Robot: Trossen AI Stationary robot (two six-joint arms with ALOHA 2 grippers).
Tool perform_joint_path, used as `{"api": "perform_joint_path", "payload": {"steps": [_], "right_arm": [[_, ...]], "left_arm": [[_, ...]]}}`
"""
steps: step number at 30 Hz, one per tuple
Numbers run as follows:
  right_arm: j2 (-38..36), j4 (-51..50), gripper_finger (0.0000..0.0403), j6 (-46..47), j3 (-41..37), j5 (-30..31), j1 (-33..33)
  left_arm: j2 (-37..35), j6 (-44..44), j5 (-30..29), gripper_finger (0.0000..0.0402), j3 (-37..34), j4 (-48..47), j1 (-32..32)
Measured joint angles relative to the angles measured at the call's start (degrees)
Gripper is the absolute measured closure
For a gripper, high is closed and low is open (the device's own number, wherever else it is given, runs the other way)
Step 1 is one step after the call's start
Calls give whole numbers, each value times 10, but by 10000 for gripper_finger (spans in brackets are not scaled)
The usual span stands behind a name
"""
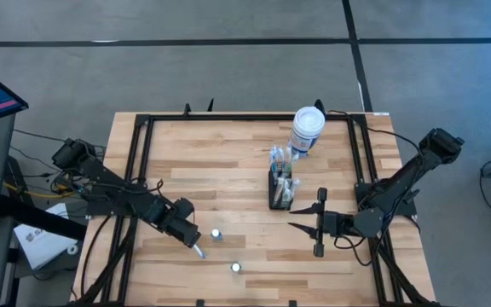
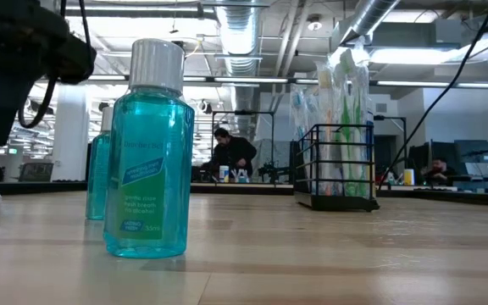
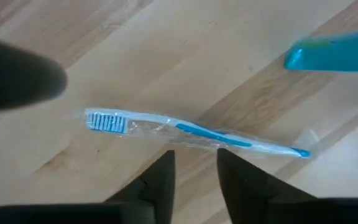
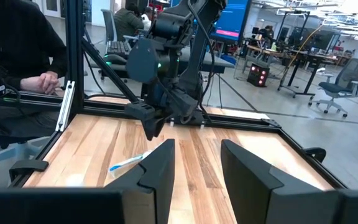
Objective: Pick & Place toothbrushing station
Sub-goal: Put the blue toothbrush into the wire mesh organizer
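The toothbrushing station (image 1: 280, 186) is a small black slotted caddy holding several toothbrushes. It stands upright on its base right of the table's middle and also shows in the low view (image 2: 333, 165). My right gripper (image 1: 299, 227) is open and empty, just nearer the front than the caddy, its fingers pointing toward the table's left (image 4: 194, 168). My left gripper (image 1: 193, 239) is open at the front left, its fingertips (image 3: 194, 155) just above a wrapped blue-and-white toothbrush (image 3: 191, 132) that lies flat on the table. I see no touch.
A white canister with a blue label (image 1: 307, 128) stands behind the caddy. Two small teal mouthwash bottles (image 1: 216, 233) (image 1: 235, 267) stand near the front; the nearer one (image 2: 146, 152) stands large in the low view. A black frame (image 1: 143, 128) runs round the table. People sit beyond it.
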Motion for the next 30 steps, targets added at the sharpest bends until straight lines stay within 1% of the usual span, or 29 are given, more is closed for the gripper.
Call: {"api": "perform_joint_path", "payload": {"steps": [4, 7, 13, 19, 27, 30], "right_arm": [[0, 0, 282, 0, 0, 0, 0], [0, 0, 282, 0, 0, 0, 0], [0, 0, 282, 0, 0, 0, -3], [0, 0, 282, 0, 0, 0, -3], [0, 0, 282, 0, 0, 0, -3], [0, 0, 282, 0, 0, 0, -3]], "left_arm": [[0, -1, 0, 242, -17, 7, 0], [0, -1, 6, 210, -30, 36, 0], [0, -2, 10, 165, -33, 58, 0], [7, -3, 7, 147, -33, 64, -7], [12, -4, 5, 146, -33, 70, -11], [12, -4, -6, 143, -33, 72, -11]]}}
